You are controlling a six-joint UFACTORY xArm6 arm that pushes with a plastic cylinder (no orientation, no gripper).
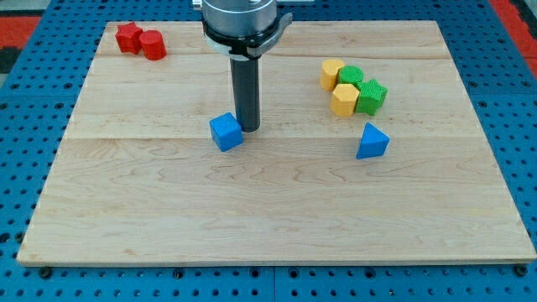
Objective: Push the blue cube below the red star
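Note:
The blue cube [226,132] sits left of the board's middle. My tip [248,128] rests on the board right beside the cube's right side, touching it or nearly so. The red star [128,36] lies at the top left corner of the board, with a red cylinder [153,44] touching it on its right. The blue cube is well below and to the right of the red star.
A blue triangular block [372,141] lies right of the middle. At the upper right, two yellow blocks [333,74] [344,99] and two green blocks [351,77] [371,96] form a cluster. The wooden board [268,218] rests on a blue pegboard.

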